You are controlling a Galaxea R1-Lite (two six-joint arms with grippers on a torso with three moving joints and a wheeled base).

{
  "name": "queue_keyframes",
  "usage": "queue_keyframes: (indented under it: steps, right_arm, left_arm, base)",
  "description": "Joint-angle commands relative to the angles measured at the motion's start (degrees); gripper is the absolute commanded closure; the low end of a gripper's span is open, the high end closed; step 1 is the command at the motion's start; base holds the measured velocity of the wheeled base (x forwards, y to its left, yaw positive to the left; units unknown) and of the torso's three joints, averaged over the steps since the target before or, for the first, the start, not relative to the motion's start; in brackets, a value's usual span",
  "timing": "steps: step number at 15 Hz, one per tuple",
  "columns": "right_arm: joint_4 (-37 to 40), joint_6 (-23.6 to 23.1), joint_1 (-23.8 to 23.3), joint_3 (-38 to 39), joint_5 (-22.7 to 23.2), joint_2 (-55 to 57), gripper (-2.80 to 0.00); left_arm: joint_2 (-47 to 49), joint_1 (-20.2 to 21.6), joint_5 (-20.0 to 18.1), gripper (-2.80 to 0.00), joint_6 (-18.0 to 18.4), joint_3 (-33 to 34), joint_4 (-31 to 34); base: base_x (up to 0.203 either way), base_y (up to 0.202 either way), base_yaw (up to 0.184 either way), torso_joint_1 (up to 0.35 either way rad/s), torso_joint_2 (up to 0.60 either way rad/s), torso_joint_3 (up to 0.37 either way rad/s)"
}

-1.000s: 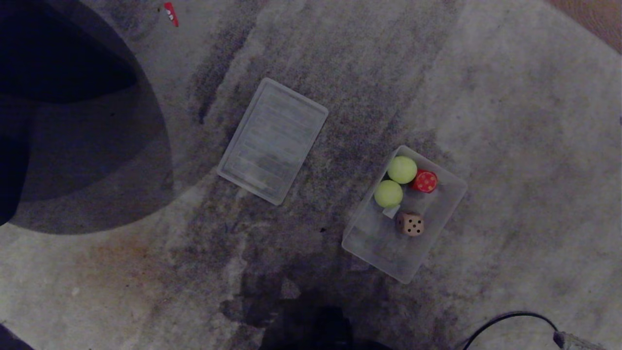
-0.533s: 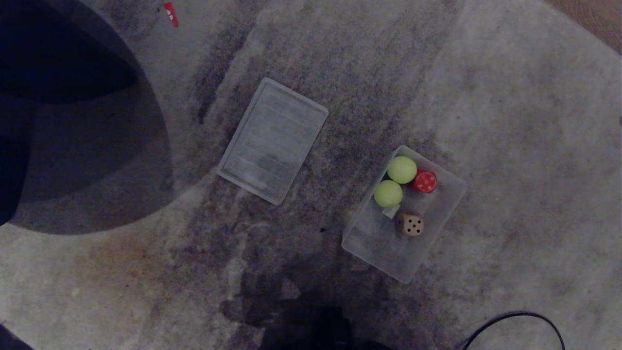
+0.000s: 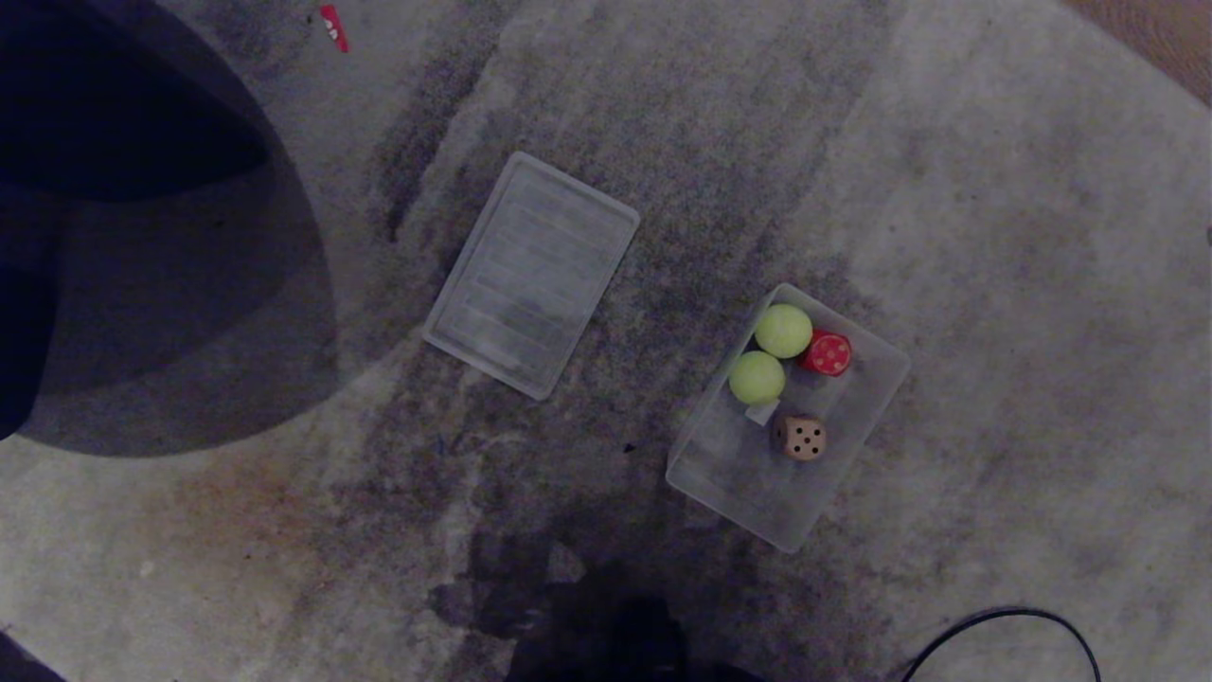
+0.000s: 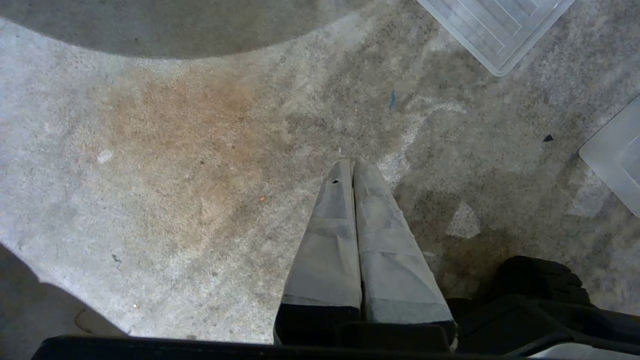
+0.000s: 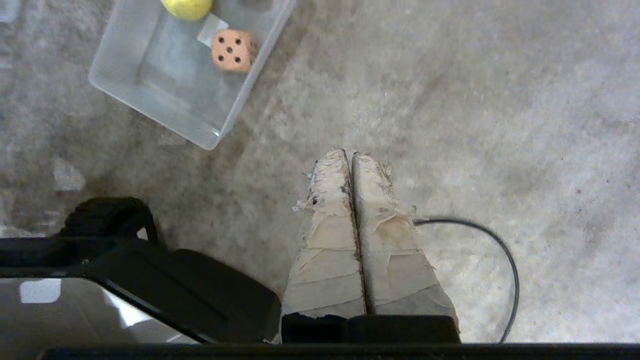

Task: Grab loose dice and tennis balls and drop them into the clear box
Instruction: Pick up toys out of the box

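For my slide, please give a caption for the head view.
Two balls, a red die and a tan die in the box; lid beside it.

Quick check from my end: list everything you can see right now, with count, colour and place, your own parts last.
clear box: one, frosted translucent plastic tub, on the carpet right of centre.
tennis balls: two, yellow-green, side by side in the box's far end.
red die: one, white pips, in the box beside the far ball.
tan die: one, dark pips, mid-box.
ribbed lid panel: one, translucent, flat on the carpet left of the box.
black cable: one, near right.
small red object: one, far left; unidentifiable.
left gripper: shut, empty, above bare carpet.
right gripper: shut, empty, clear of the box.
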State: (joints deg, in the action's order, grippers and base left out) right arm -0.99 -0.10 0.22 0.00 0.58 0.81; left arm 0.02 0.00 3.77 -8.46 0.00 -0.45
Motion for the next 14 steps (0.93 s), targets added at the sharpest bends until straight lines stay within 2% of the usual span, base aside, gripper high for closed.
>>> queue_keyframes:
  steps: [1,14]
  right_arm:
    - [-0.07,0.01,0.04,0.44,0.04,-0.9,0.0]
    - [-0.07,0.01,0.04,0.44,0.04,-0.9,0.0]
  left_arm:
    - [-0.07,0.0,0.01,0.0,-0.07,0.0,0.01]
    - [-0.02,0.0,0.01,0.0,0.02,0.0,-0.07]
  base:
    - [0.0,0.0,0.0,0.0,0.0,0.0]
    - [0.0,0.0,0.0,0.0,0.0,0.0]
